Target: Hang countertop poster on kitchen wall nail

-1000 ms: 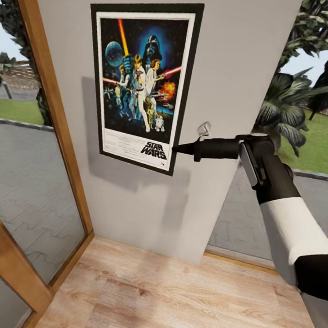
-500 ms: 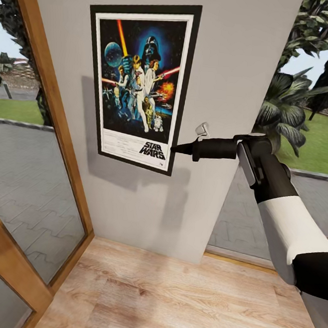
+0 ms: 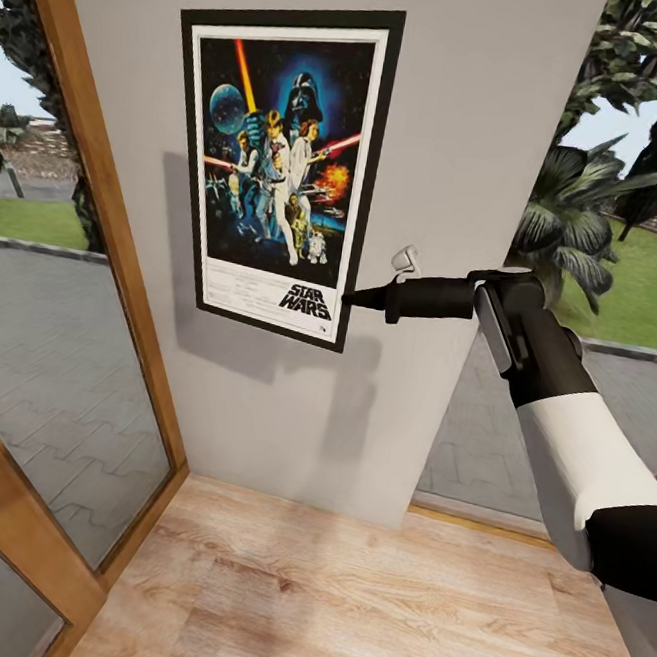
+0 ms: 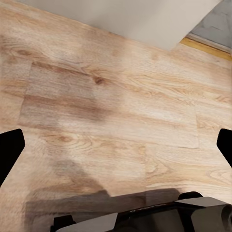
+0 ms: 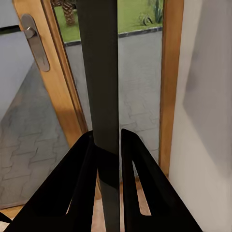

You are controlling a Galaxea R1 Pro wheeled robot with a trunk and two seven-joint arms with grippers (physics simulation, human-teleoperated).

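Clamping the poster [image 3: 280, 168] edge at frame centre, right end effector [image 3: 350, 296]; left end effector's [image 4: 116, 145] fingers apart.

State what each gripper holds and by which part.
The right gripper pinches the poster by its black frame's lower right edge. The left gripper is open, holding nothing.

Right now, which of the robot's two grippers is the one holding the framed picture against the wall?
The right gripper. Its dark fingers pinch the black-framed Star Wars poster at its lower right edge, while the left gripper hangs open over the light wood-plank floor.
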